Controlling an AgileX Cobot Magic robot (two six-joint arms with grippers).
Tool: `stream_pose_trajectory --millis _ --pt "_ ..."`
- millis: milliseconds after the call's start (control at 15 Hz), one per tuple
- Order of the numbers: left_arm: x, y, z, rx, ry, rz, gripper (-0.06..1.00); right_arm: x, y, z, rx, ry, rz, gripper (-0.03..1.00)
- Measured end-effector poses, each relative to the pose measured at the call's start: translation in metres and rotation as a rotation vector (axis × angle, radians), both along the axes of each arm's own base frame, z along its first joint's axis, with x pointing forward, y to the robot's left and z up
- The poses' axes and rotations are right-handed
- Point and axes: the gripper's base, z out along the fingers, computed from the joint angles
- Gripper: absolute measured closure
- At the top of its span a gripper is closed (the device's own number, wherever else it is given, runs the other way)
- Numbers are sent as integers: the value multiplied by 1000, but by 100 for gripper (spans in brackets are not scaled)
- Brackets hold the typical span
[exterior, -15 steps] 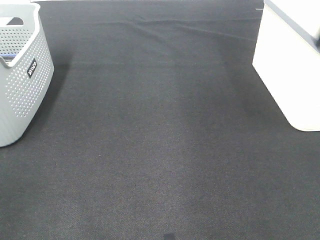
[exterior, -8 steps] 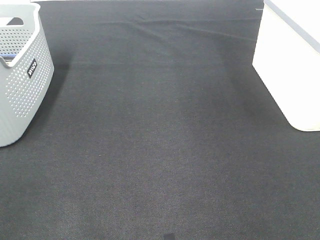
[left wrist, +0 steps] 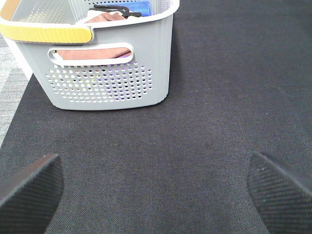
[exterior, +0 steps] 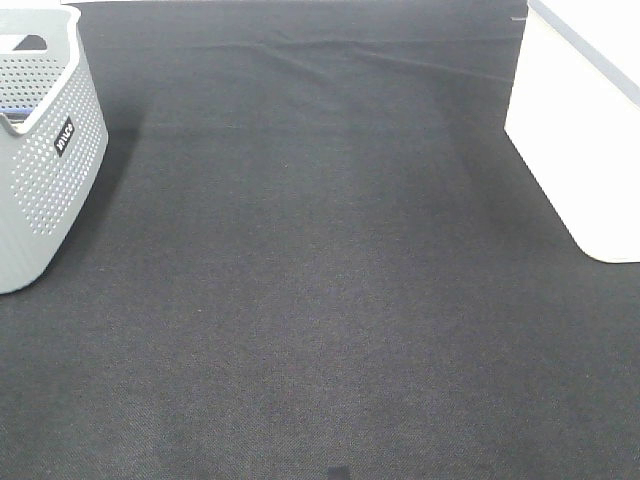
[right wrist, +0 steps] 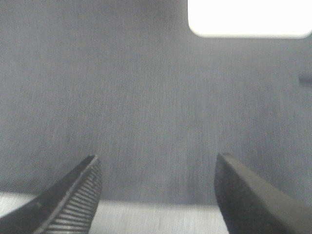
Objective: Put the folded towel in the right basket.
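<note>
Your left gripper hangs well above the black mat with its jaws spread wide and nothing between them. Straight ahead of it stands the grey perforated basket, with a yellow grip on its rim. Inside, you can see a reddish-brown folded towel through the handle slot, and beyond it something blue under a black object; what those two are you cannot tell.

Your right gripper is only part open and empty above the same mat. The white basket lies well ahead of it, to the far side of the mat; its inside is hidden from you.

From the high camera you see the grey basket at the left edge and the white one at the right edge, well apart, but neither gripper.
</note>
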Motion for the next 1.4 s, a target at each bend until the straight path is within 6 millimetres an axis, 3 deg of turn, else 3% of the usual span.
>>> stream_pose_trajectory --millis 1000,1400 --pt "0 0 0 0 0 0 -3 -5 -1 -5 -12 -41 -7 34" --pt "0 0 0 0 0 0 -3 -41 -4 -4 1 -272 -72 34"
